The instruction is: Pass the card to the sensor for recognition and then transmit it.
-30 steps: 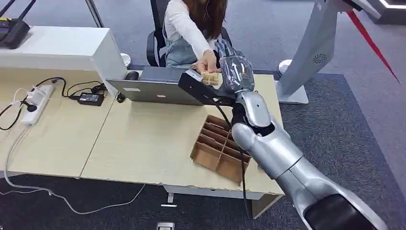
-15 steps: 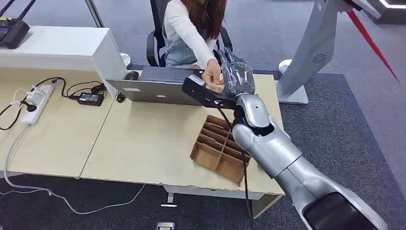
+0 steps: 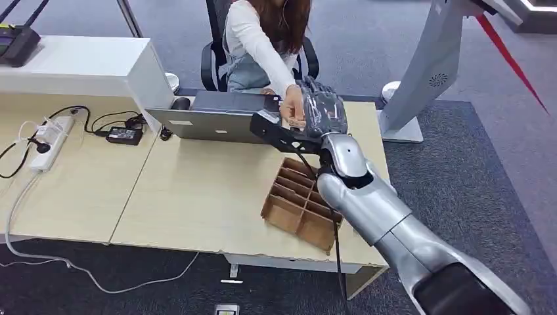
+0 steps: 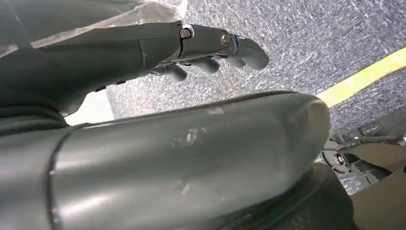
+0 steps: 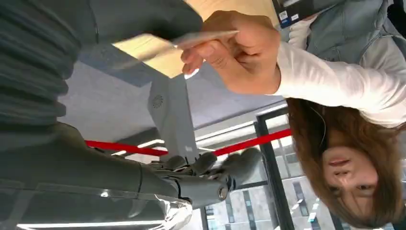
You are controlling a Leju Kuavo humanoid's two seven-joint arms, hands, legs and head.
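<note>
Right hand (image 3: 322,113): raised over the far edge of the desk, wrapped in clear film. In the right wrist view its dark fingers (image 5: 215,167) were stretched out and apart, with the person's card reaching in between thumb and fingers; the hand held nothing.

Card (image 5: 191,40): thin, pale, seen edge-on in the right wrist view. It was pinched in the person's hand (image 5: 239,52), just beside the robot's grey ribbed wrist cover and between the robot's thumb and fingers. In the head view the person's hand (image 3: 293,108) was touching or nearly touching the right hand; the card itself was too small to make out there.

Left hand (image 4: 210,48): seen from its wrist camera above grey carpet with a yellow line. Its fingers were lightly curled with nothing in them; the hand was open.

Right wrist camera: a flat black unit on a black arm, just beneath the two meeting hands.

Person (image 3: 263,39): seated on a black chair behind the desk, white sleeve stretched toward the robot.

Desk (image 3: 197,190): light wood. It carried a brown cardboard divider box (image 3: 299,205) near the right forearm, a grey laptop (image 3: 210,121), a black power adapter (image 3: 125,134) and a white power strip (image 3: 52,141).
</note>
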